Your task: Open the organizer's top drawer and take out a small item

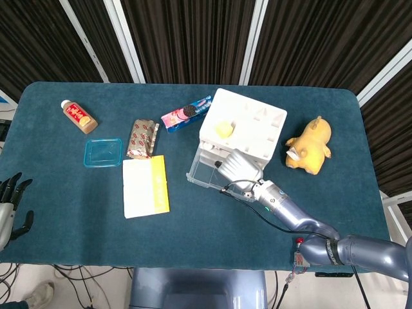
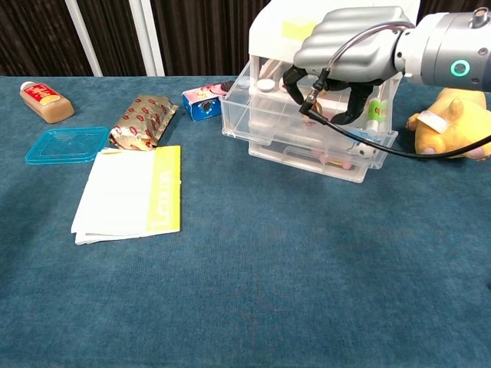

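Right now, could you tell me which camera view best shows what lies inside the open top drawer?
The chest view: it looks through the clear top drawer at small items beneath the right hand. The head view shows the drawer from above, largely covered by that hand.

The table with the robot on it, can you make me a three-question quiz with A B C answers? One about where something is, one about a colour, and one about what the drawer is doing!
1. Where is the yellow plush toy?
A. beside the organizer, near the right end of the table
B. on the booklet
C. inside the drawer

2. What colour is the flat plastic lid near the booklet?
A. red
B. blue
C. white

3. How is the organizer's top drawer now?
A. taken off the table
B. pushed shut
C. pulled out, with the right hand over it

Answers: 1 A, the toy lies on the cloth just right of the organizer. 2 B, the lid is see-through blue. 3 C, the drawer sticks out in front, fingers reaching down into it.
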{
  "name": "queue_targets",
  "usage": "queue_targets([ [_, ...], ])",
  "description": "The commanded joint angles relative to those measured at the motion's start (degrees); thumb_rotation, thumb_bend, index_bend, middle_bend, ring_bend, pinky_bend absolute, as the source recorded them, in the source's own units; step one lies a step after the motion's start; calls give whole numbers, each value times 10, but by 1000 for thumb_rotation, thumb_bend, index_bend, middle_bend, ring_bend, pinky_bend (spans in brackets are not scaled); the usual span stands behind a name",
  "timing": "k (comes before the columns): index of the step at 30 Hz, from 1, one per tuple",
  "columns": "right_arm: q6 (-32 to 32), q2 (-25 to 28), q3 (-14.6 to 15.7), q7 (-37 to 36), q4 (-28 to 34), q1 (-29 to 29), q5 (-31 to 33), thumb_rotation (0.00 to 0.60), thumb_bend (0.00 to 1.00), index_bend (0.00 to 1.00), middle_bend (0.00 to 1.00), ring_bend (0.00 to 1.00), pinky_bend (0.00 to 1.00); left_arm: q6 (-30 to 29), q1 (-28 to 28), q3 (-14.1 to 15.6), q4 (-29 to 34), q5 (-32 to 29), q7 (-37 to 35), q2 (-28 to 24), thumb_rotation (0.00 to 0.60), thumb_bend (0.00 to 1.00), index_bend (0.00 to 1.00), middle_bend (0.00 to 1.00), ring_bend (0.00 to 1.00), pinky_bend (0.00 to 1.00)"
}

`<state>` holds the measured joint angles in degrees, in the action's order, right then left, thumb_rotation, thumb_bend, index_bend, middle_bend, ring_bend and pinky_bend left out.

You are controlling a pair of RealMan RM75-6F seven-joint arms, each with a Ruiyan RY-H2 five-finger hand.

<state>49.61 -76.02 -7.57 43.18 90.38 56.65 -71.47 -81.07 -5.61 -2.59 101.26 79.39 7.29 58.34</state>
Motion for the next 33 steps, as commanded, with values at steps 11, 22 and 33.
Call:
queue_targets([
  [11, 0, -7, -2, 16, -2, 8, 16, 600, 358, 441, 1000, 1000, 1000, 2, -1, 0, 0, 0, 0, 0, 600, 474, 101, 0, 0, 0],
  [22, 2, -10, -1, 26, 1, 12, 29, 600, 357, 446, 1000, 1000, 1000, 5, -1, 1, 1, -2, 1, -1, 600, 474, 100, 0, 0, 0],
  [33, 4, -13, 1, 33, 2, 17, 38, 600, 355, 487, 1000, 1000, 1000, 2, -1, 1, 1, -3, 3, -1, 600, 474, 100, 0, 0, 0],
])
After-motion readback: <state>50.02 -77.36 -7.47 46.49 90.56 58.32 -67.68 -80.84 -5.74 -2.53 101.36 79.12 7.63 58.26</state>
